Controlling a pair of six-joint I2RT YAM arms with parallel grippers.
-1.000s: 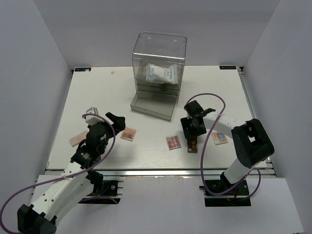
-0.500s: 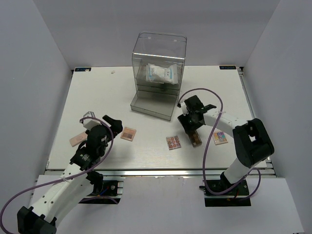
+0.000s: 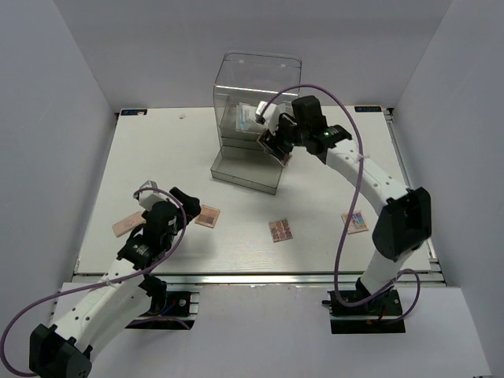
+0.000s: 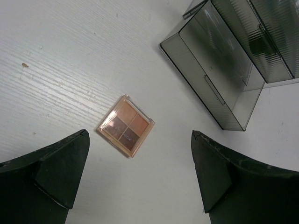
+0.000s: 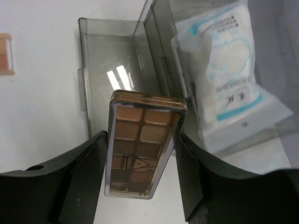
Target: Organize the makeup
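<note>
Brown four-pan palette point(image 4: 125, 125) lies on the table point(image 4: 56, 70) just below the left tool point(image 4: 139, 140), whose jaws stand wide apart. Farther off, the right tool point(image 5: 141, 140) clamps the long narrow palette point(image 5: 145, 116) by its sides, above the clear box's open drawer point(image 5: 112, 70). The white blue-printed packet point(image 5: 229, 74) sits inside the box.

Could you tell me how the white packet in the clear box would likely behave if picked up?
The packet looks like a soft, puffy plastic pouch, so it would probably sag and crumple rather than stay stiff. Its smooth film may be slippery, and it seems light for its size.
</note>
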